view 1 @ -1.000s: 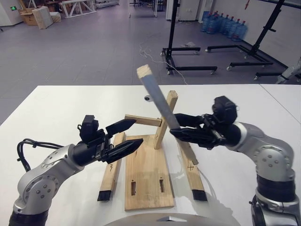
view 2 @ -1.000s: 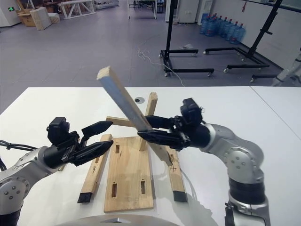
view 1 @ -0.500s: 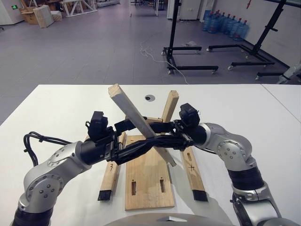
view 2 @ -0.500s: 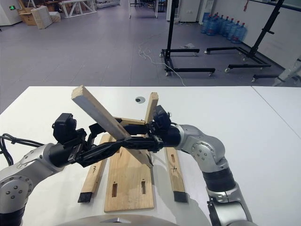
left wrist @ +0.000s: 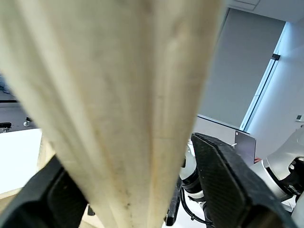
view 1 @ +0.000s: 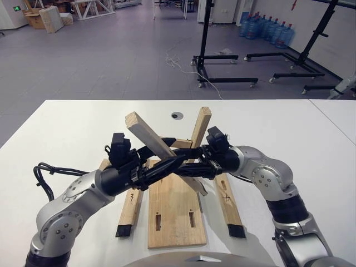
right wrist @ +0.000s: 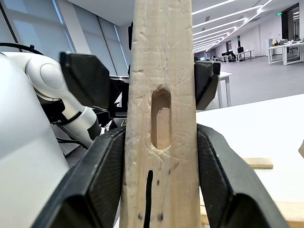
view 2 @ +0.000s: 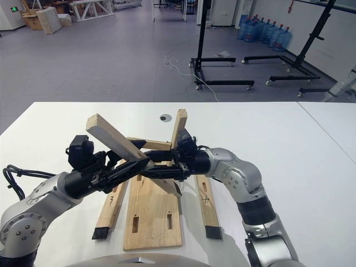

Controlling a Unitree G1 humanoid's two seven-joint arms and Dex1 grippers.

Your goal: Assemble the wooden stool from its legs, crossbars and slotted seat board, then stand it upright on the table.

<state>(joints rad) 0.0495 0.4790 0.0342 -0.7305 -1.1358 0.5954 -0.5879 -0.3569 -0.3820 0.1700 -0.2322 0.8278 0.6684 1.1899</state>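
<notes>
Leg (view 1: 146, 132) handover judged | right gripper (right wrist: 161, 142) pinched on leg | left gripper (left wrist: 133, 180) placed around leg, closure cannot be told | release is withheld until left hold is confirmed

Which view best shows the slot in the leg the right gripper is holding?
The right wrist view: the held leg faces the camera and its oval slot shows plainly. The left wrist view shows a plain face; the eye views show the leg tilted over the seat board, slot too small to tell.

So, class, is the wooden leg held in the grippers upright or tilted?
Tilted: the leg slants, top end toward the robot's left, lower end above the seat board.
</notes>
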